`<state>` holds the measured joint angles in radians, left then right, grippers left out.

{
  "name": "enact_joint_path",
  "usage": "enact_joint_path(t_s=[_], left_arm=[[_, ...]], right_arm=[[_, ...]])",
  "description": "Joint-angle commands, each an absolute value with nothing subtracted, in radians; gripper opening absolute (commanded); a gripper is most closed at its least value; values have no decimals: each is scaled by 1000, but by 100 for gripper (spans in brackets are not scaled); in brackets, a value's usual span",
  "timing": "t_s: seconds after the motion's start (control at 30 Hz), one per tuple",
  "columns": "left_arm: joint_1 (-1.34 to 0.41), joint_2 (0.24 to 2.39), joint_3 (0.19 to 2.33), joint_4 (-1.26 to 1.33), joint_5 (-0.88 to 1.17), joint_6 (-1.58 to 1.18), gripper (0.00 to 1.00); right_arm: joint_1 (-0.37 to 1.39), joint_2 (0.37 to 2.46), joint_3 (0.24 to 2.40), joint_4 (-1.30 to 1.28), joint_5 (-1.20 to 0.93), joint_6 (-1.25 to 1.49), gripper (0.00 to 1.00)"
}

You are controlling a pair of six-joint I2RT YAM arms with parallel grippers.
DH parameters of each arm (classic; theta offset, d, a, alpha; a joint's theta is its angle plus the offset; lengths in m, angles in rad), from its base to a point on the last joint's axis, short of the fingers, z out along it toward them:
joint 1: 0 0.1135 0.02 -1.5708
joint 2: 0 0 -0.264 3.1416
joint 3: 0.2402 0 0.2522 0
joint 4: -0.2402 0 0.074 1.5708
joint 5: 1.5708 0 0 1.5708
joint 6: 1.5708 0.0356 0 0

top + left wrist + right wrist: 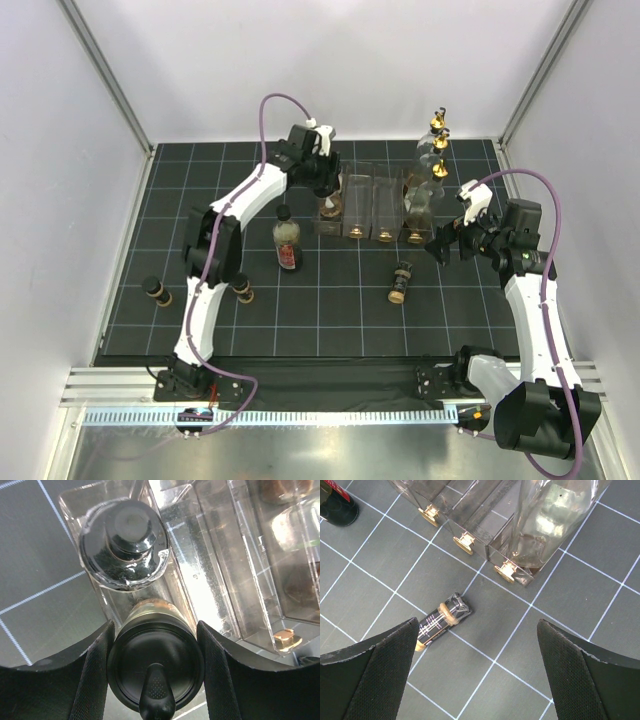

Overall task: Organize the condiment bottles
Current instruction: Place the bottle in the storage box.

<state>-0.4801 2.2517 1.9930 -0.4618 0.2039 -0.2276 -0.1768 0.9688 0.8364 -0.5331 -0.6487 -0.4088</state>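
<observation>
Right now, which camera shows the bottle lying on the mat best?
Right wrist: the fallen bottle lies close and unobstructed, its label stripes visible. Top external shows it small, from far above; left wrist misses it.

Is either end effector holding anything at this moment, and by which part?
The left end effector grips a black-capped bottle at its top, one finger on either side of the cap. The right end effector is open and holds nothing.

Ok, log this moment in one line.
left pincer: shut on black-capped bottle at left end of clear rack | right pincer: open, near right end of rack
</observation>
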Motion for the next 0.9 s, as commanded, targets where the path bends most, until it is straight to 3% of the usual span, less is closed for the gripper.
enact_joint_path(t_s=[0.0, 0.17, 0.37, 0.6, 0.87], left_arm=[[-489, 2249, 2039, -410, 175, -224, 31], [-499, 2246, 2026, -410, 155, -213, 49], [-505, 2227, 2010, -410, 150, -206, 63], [-506, 2188, 1990, -407, 167, -189, 74], [-505, 2137, 1988, -394, 192, -186, 78]], right_arm=[[-178, 969, 850, -523, -644, -417, 100], [-178, 968, 848, -523, -644, -417, 100], [-178, 969, 848, -520, -643, -417, 100], [-178, 965, 848, -520, -641, -416, 100], [-181, 962, 848, -520, -640, -414, 100]])
